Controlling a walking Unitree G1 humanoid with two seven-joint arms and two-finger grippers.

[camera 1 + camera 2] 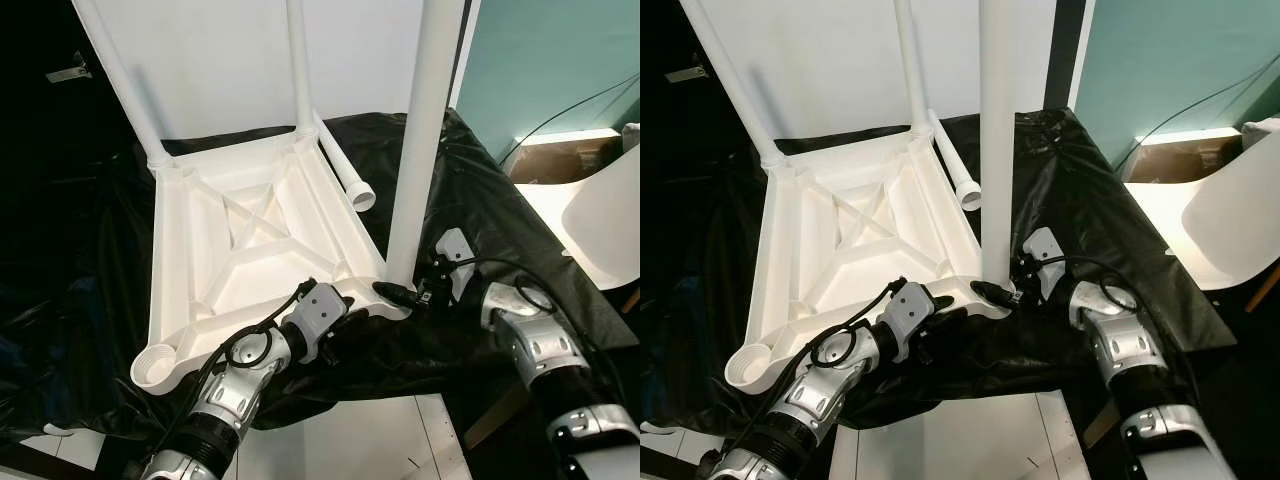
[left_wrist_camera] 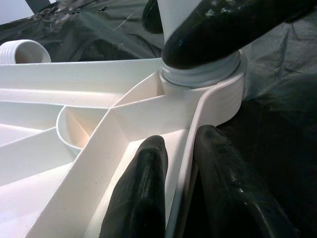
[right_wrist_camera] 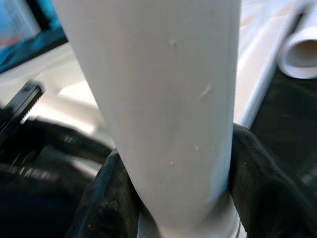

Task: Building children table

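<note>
Two claws work at one corner of the upturned white plastic children's tabletop [image 1: 250, 260], which lies underside up on a black plastic sheet [image 1: 470, 190] spread over the table. The right claw [image 1: 397, 291] is closed around the foot of a tall white plastic leg [image 1: 420, 140] that stands upright in the tabletop's near right corner socket; in the right wrist view its black fingers [image 3: 257, 183] press against both sides of that leg just above the socket collar. The left claw [image 2: 183, 188] sits just beside the same corner, narrowly parted and pinching the thin outer rim of the tabletop, with one finger inside the rim and the other outside it against the black sheet. Inside the tabletop, raised white ribs cross in an X between the corners. At the near left corner an open round socket [image 1: 157, 366] stands with no leg in it. Two more white legs rise from the far corners, one at the far left [image 1: 120, 80] leaning outward and one at the far right [image 1: 299, 65] nearly upright. A loose white tube-shaped leg [image 1: 347, 175] lies on the black sheet along the tabletop's right edge, its open end facing the standing leg. Well to the right of the tabletop sit a white curved chair shell [image 1: 605, 230] and a brown cardboard box [image 1: 570, 158] before a teal wall [image 1: 540, 60].
</note>
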